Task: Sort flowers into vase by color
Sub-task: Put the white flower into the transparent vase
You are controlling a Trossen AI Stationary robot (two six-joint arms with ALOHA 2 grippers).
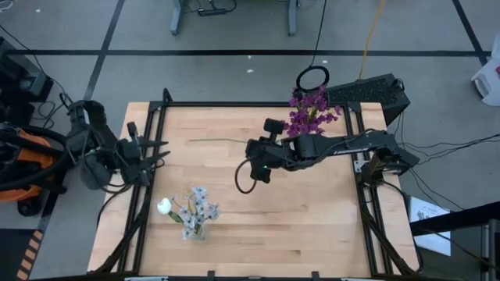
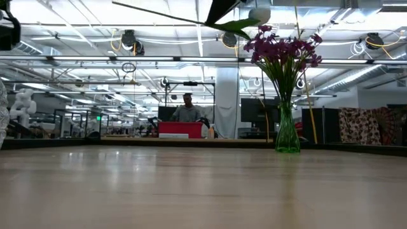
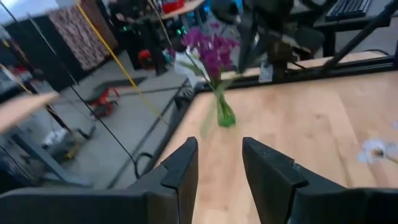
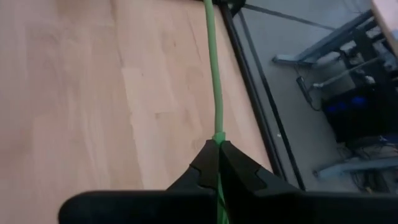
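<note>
As we sweep from the left edge of the desk (image 1: 312,234), we find the left gripper (image 1: 160,153) moving just over that edge, its fingers (image 3: 180,171) spread with nothing between them. Nearer the front, a little way in from there, we've got a clear vase (image 1: 195,231) holding a white bud (image 1: 164,207) and a pale blue sprig (image 1: 199,203). Moving on to the middle, the right arm (image 1: 344,146) reaches in across the desk, and the right gripper (image 1: 254,152) is up off the surface; its fingers (image 4: 205,165) are pinched tight on a thin green stem (image 4: 214,74), which runs out over the wood towards the left side. We can't make out that flower's blossom from above. Further right, at the back edge, the green vase (image 2: 287,133) stands upright with the purple flowers (image 1: 312,113) in it. Beyond the desk, we see a person (image 2: 187,109) in the room.
</note>
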